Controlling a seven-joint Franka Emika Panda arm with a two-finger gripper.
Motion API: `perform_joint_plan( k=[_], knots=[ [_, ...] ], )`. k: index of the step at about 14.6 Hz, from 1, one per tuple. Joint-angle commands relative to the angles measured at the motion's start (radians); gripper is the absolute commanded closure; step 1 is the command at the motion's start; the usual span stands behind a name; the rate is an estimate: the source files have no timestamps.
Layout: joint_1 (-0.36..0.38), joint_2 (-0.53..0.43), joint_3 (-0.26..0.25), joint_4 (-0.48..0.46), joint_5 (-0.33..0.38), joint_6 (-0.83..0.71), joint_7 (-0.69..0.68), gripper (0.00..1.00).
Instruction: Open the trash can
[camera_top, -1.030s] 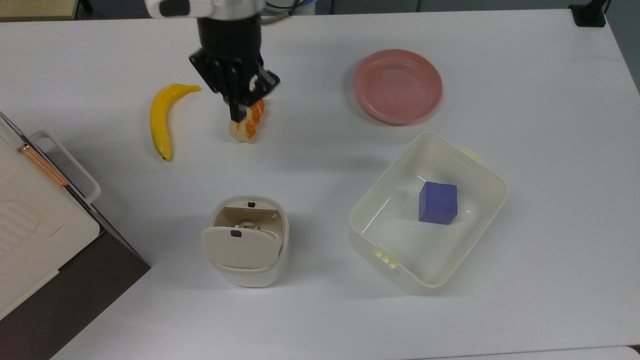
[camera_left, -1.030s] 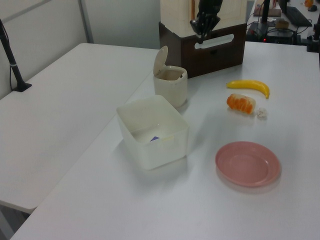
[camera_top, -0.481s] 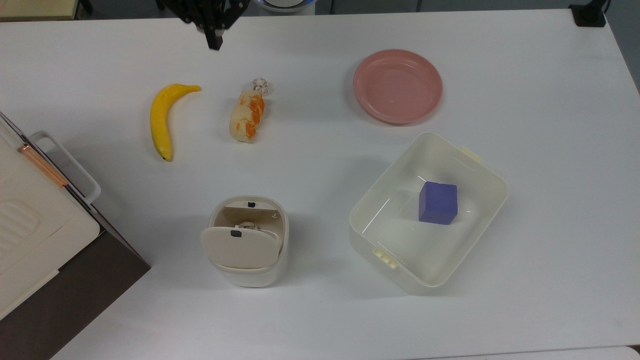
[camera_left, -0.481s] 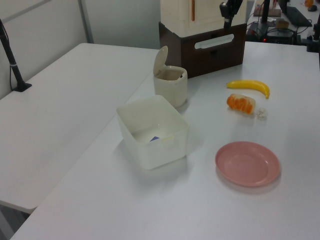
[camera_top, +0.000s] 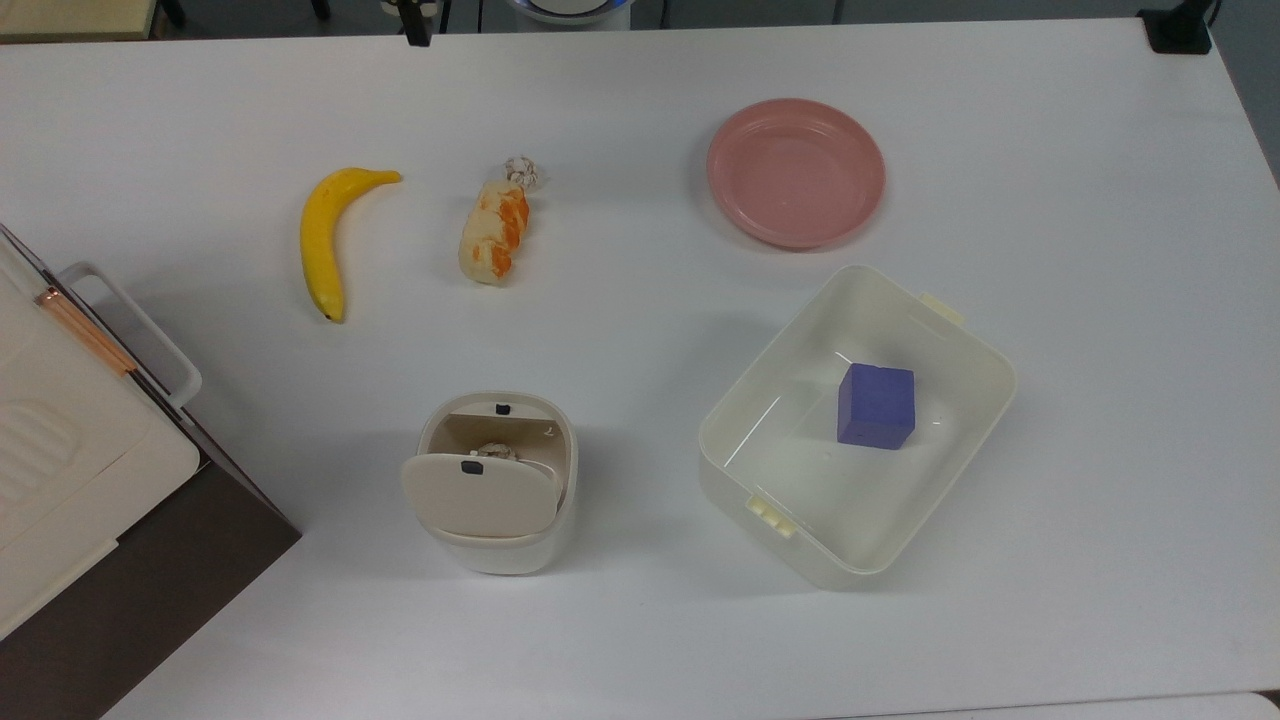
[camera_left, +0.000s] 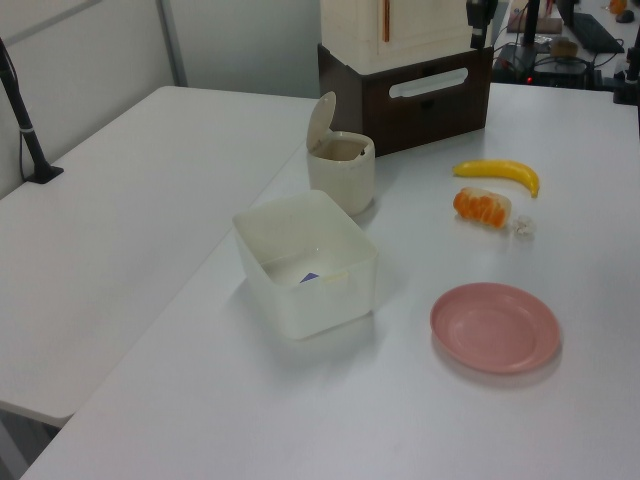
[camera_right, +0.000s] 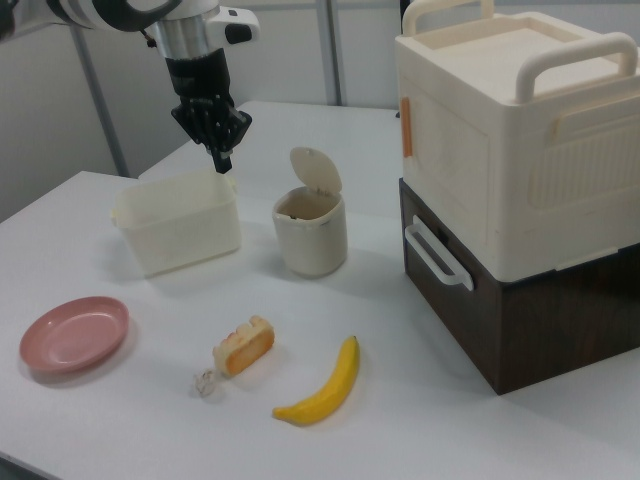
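The trash can (camera_top: 490, 545) is a small cream-white bin near the table's front in the top view. Its beige lid (camera_top: 480, 495) stands raised on its hinge, so the inside shows, with a black button (camera_top: 501, 408) on the far rim. The same trash can (camera_right: 312, 240) has its lid (camera_right: 316, 171) tipped back in the right view, and the trash can (camera_left: 341, 168) also stands open in the left view. My gripper (camera_right: 222, 160) hangs high above the table, shut and holding nothing, well away from the bin. My gripper (camera_top: 415, 30) sits at the top view's top edge.
A banana (camera_top: 325, 240) and an orange-white food piece (camera_top: 495, 235) lie beyond the bin. A pink plate (camera_top: 796, 172) sits at the far right. A cream tub (camera_top: 985, 350) holds a blue cube (camera_top: 877, 404). A large white-and-brown appliance (camera_top: 60, 440) fills the top view's left.
My gripper has risen from above the orange-white food piece and drawn back to the top view's top edge. The trash can's lid has stayed up.
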Motion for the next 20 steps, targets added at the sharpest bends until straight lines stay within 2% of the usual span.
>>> perform_joint_plan(
  k=[1, 3, 4, 5, 6, 10, 20],
  knots=[
    [-0.007, -0.042, -0.005, -0.045, 0.021, -0.025, -0.050, 1.00],
    [-0.007, -0.045, -0.005, -0.045, 0.023, -0.023, -0.048, 0.98],
    [-0.007, -0.043, -0.005, -0.044, 0.023, -0.022, -0.047, 0.76],
    [-0.007, -0.045, -0.005, -0.045, 0.023, -0.020, -0.047, 0.47],
    [-0.007, -0.043, -0.005, -0.045, 0.023, -0.019, -0.048, 0.00],
    [-0.009, -0.043, -0.003, -0.045, 0.015, -0.011, -0.051, 0.00],
    [-0.010, -0.045, -0.006, -0.038, 0.053, -0.019, -0.037, 0.00]
  ],
)
